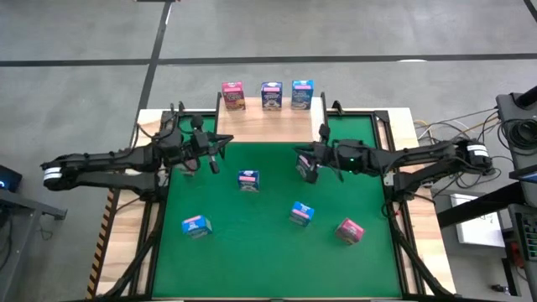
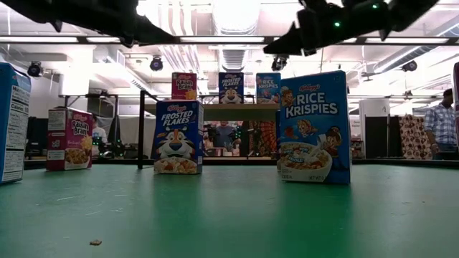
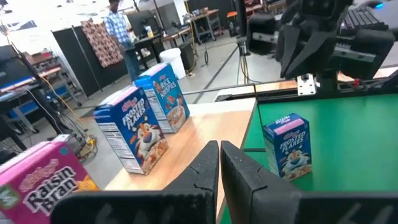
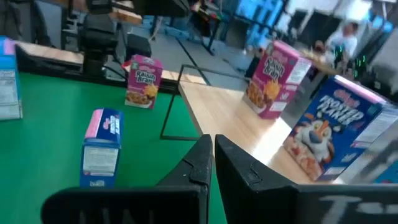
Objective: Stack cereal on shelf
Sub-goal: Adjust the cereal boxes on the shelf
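Just in front of the low light-wood shelf (image 1: 267, 122), where three small printed cereal boxes (image 1: 270, 96) already stand, both the left gripper (image 1: 215, 159) and right gripper (image 1: 304, 168) hover closed and empty, seemingly between picks.

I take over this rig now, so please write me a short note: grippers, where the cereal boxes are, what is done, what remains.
Left gripper: shut, empty, above the mat's far left part.
Right gripper: shut, empty, above the mat's far right part.
Done: three boxes stand on the shelf: Raisin Bran, Frosted Flakes, Rice Krispies.
Left: boxes on the green mat, four clear from above: blue, blue, blue, pink. A Raisin Bran box stands near the left arm.
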